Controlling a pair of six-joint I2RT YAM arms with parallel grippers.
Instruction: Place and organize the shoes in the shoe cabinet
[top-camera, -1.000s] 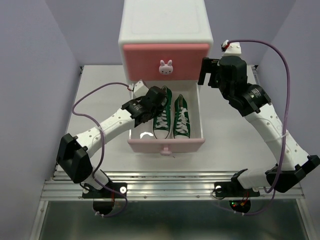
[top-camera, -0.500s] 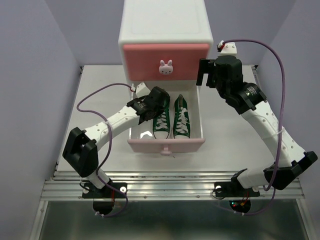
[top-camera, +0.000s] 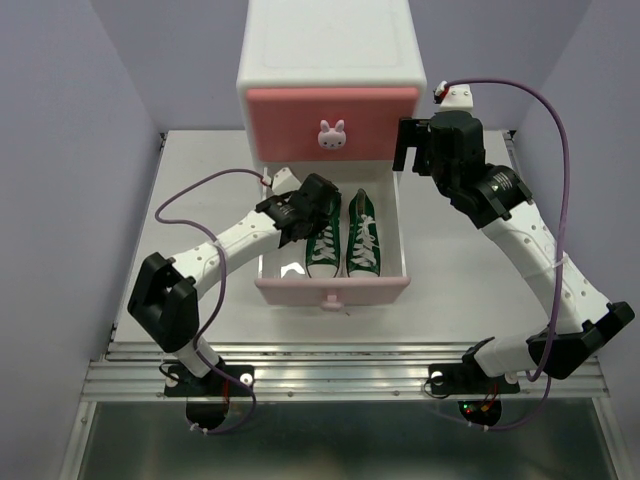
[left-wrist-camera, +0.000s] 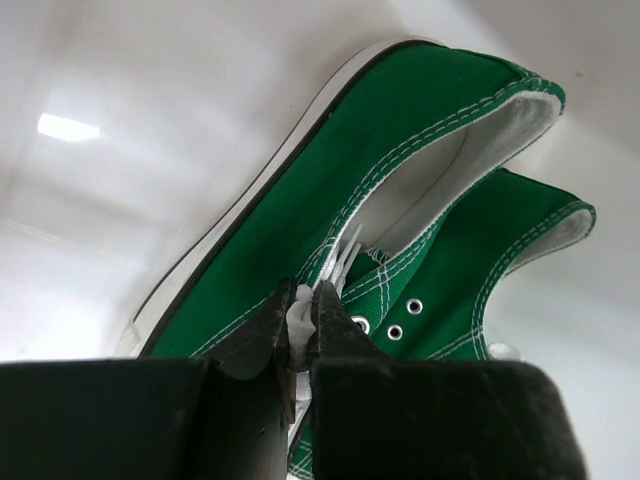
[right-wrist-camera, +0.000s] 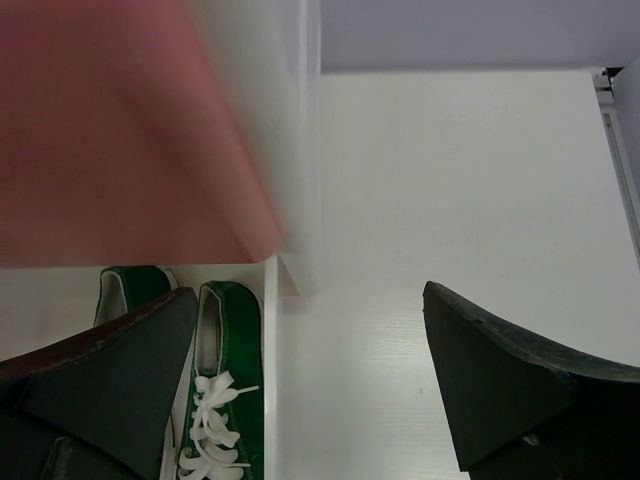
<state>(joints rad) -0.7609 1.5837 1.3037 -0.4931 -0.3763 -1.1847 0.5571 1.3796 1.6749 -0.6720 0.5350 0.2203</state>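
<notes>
The white shoe cabinet (top-camera: 330, 50) stands at the back centre, its darker pink upper drawer (top-camera: 330, 108) shut. Its paler lower drawer (top-camera: 333, 288) is pulled out and holds the pair of green shoes (top-camera: 364, 238) side by side. My left gripper (top-camera: 316, 212) reaches into the drawer over the left green shoe (top-camera: 325, 250). In the left wrist view that gripper (left-wrist-camera: 300, 300) is shut on this shoe's (left-wrist-camera: 400, 170) white lace. My right gripper (top-camera: 413, 146) hangs open and empty beside the cabinet's right side, above the table (right-wrist-camera: 310, 300). The red shoes are out of view.
The drawer's right wall (right-wrist-camera: 271, 400) lies just left of my right gripper's gap, with the right green shoe (right-wrist-camera: 225, 400) inside it. Purple walls close in both sides. A metal rail (top-camera: 340, 375) runs along the near edge. Purple cables (top-camera: 560, 130) loop off both arms.
My left gripper has moved a little lower over the left green shoe. My right gripper has shifted slightly left, closer to the cabinet's side.
</notes>
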